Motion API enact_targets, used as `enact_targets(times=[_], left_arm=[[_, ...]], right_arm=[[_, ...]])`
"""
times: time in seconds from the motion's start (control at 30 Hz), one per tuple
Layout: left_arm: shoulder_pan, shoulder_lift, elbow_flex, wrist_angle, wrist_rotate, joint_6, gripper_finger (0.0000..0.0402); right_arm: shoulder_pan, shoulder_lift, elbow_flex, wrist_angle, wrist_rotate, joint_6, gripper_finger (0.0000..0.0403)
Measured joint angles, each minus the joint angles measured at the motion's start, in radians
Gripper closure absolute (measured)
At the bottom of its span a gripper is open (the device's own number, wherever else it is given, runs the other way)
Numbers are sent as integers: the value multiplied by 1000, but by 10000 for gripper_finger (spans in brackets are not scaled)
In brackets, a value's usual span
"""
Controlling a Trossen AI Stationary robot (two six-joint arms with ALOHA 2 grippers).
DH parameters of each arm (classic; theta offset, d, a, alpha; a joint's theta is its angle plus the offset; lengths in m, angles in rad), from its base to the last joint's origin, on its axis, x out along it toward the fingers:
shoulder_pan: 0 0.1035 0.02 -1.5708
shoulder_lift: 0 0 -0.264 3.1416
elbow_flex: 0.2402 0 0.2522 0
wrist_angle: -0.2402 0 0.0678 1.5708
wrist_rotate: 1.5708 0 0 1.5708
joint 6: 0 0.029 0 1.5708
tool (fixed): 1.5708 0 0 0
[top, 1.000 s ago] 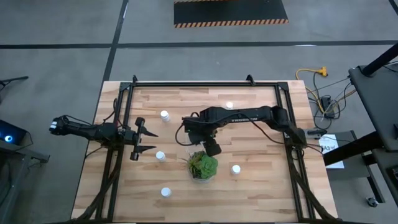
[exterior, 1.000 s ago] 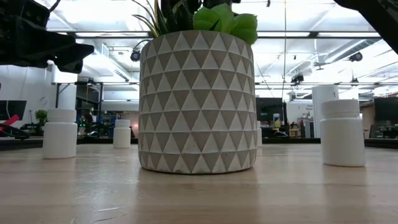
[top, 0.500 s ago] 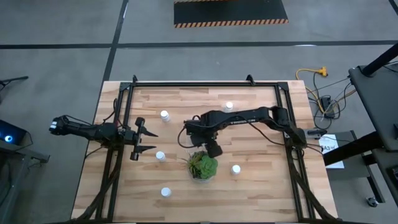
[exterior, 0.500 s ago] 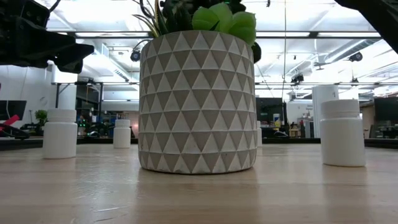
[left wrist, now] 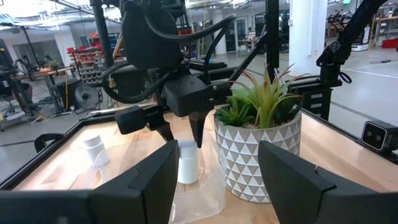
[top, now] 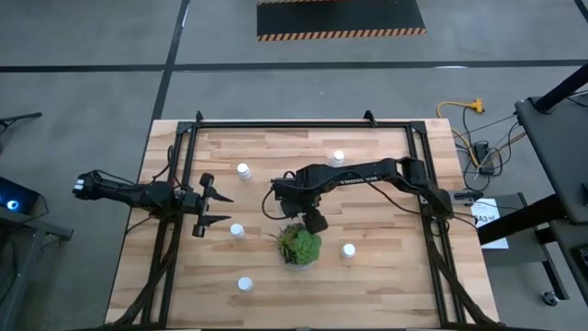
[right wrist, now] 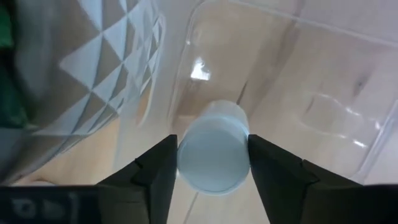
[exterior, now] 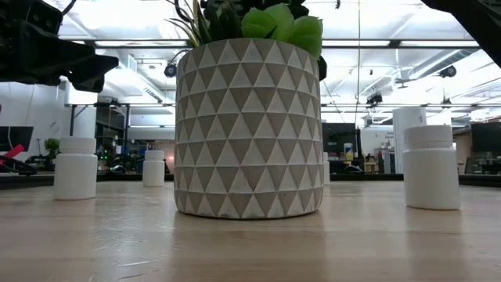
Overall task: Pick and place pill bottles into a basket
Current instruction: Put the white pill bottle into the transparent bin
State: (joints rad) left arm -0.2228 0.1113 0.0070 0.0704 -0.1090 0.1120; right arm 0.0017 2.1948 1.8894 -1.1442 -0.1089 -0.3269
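Note:
My right gripper (left wrist: 185,142) points down over the clear basket (left wrist: 202,198), just far of the potted plant (top: 299,245), and is opening around a white pill bottle (left wrist: 187,163) that stands inside it. My left gripper (top: 213,208) hangs open and empty near the table's left side. Other white bottles stand upright on the wood: two toward the far edge (top: 243,170) (top: 338,156), one beside my left gripper (top: 237,230), and two nearer the front (top: 348,249) (top: 244,284). My right gripper has the bottle's white cap (right wrist: 213,155) between its two fingers (right wrist: 155,171), one on each side. The fingers come from above, pointing down. The bottle is upright, its lower part inside the basket; whether its base rests on the basket's floor I cannot tell.
The plant's patterned pot (exterior: 249,129) stands right beside the basket and fills the middle of the low view. A black frame (top: 303,124) runs along the table's far and side edges. Bare wood lies at the near left and far right.
My right arm has moved down a little, now opening around the bottle; a dark part of it now shows beside the pot in the low view.

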Motion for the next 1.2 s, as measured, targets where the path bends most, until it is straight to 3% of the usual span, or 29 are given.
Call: enact_targets(times=[0.47, 0.83, 1.2], left_arm=[[0, 2, 0, 0, 0, 0, 198], [0, 6, 0, 0, 0, 0, 198], [0, 6, 0, 0, 0, 0, 198]], right_arm=[[0, 0, 34, -35, -4, -1, 176], [-2, -7, 157, -133, -5, 9, 146], [2, -137, 142, -185, -32, 107, 137]])
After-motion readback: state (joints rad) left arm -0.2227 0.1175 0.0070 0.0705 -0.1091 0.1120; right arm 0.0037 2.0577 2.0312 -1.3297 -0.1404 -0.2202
